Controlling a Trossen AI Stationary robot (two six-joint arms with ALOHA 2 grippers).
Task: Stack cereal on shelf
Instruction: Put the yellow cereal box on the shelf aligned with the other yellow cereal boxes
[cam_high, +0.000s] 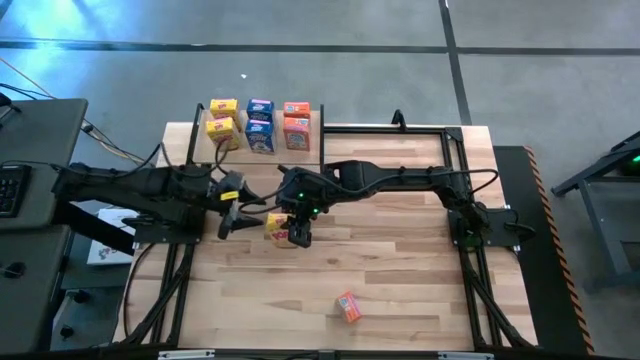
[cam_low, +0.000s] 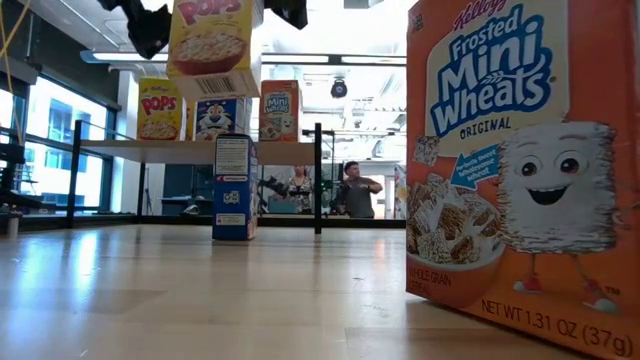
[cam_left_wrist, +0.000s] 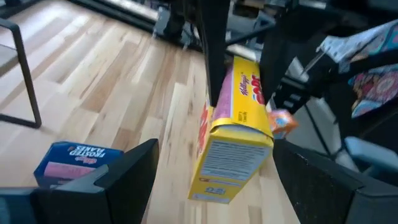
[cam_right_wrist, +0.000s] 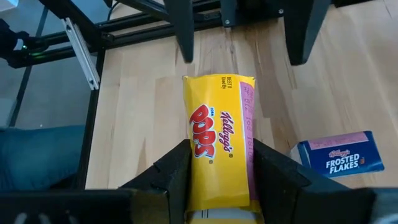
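A: What colours show on the held box (cam_right_wrist: 219, 144)?
B: Yellow, with red "Pops" lettering and a pink side panel.
A: And the box (cam_right_wrist: 339, 157) at its four o'clock in the right wrist view?
B: Blue, white "Frosted Flakes" lettering, pink top.
A: The near one (cam_low: 522, 165)?
B: Orange, blue-and-white "Mini Wheats" lettering.
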